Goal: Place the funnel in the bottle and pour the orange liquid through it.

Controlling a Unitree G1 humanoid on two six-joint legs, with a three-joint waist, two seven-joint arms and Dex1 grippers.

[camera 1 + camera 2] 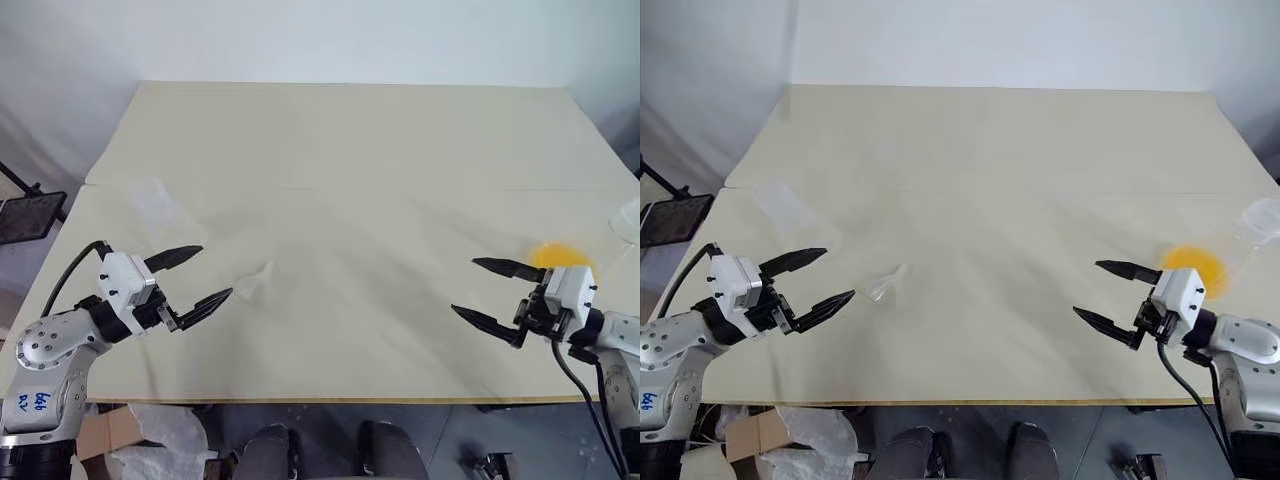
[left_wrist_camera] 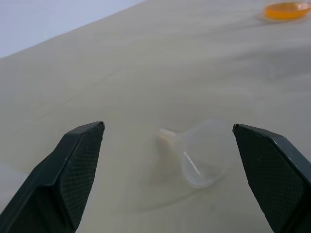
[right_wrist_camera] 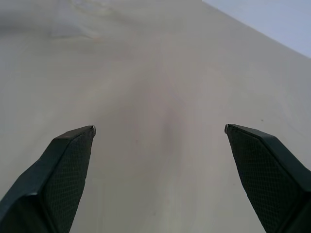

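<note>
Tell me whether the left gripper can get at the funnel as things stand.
Probably yes. The left gripper is open and aimed at the funnel, which lies on its side on the table with nothing between them.

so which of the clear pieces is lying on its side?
The funnel, on the table just ahead of the open left gripper: spout sideways, rim tipped up. The bottle farther back and the vessel holding orange liquid stand upright.
</note>
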